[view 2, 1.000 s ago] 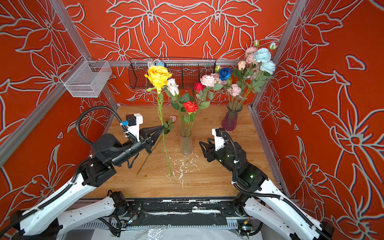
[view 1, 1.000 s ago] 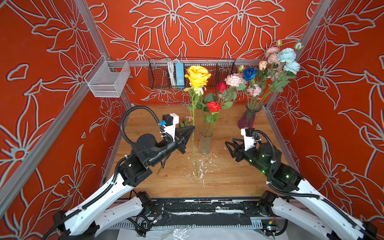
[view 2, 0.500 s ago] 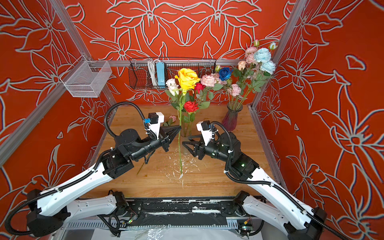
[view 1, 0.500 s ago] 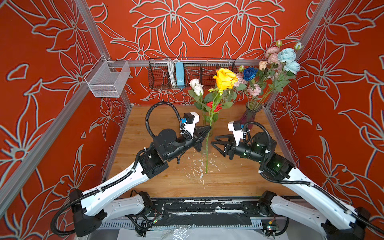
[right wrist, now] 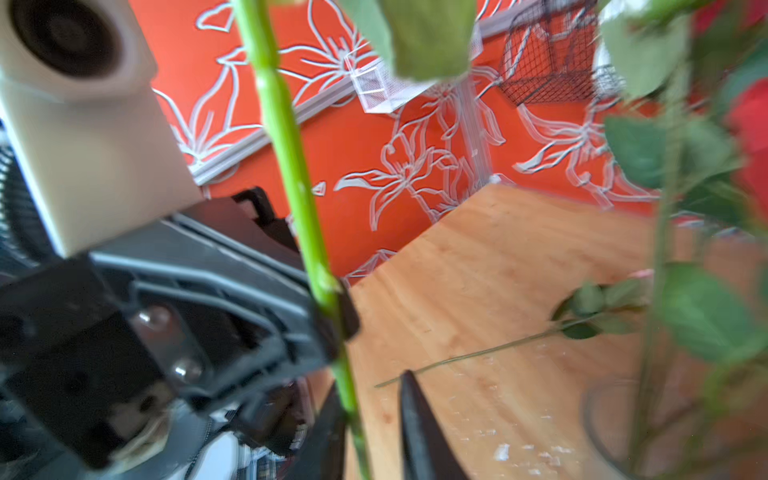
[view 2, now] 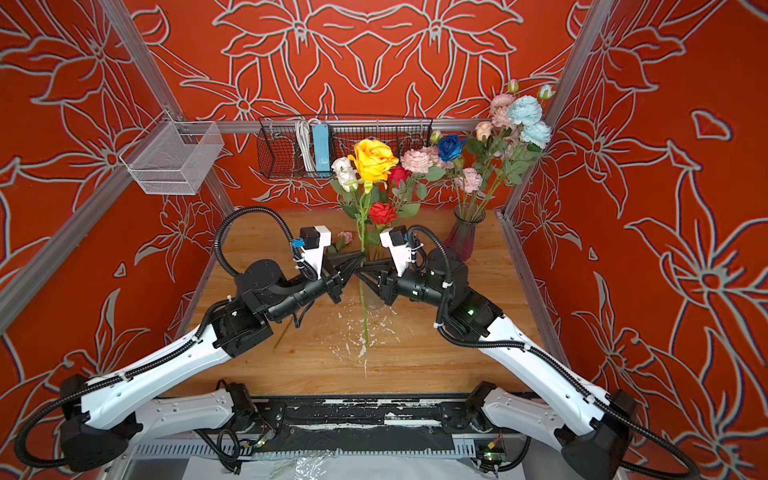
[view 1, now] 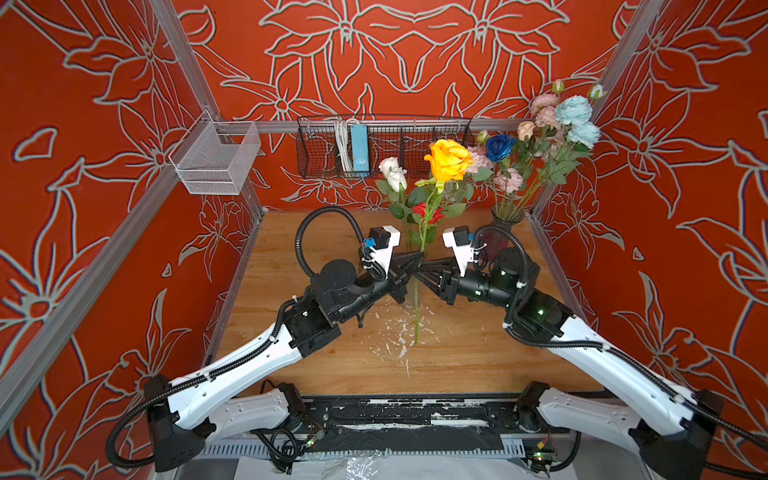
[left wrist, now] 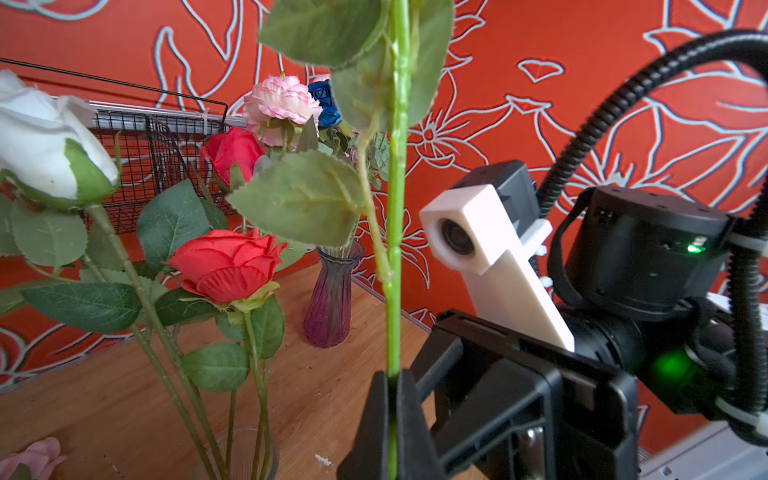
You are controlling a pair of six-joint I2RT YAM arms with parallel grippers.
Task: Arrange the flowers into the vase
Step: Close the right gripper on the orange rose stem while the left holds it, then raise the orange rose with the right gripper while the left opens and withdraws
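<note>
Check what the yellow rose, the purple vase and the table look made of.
Yellow rose: looks artificial, with matte fabric petals and a smooth, plastic-like green stem with moulded knobs.
Purple vase: probably tinted glass, glossy, see-through and ribbed; clear plastic is possible.
Table: wood or wood-look laminate, with visible grain, low sheen and white flecks on the surface.

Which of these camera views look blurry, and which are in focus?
Right wrist view: soft all over, red rose and clear vase smeared, yellow rose's stem least blurred. Left wrist view: sharp from white rose to purple vase. Both top views: crisp, evenly lit.
</note>
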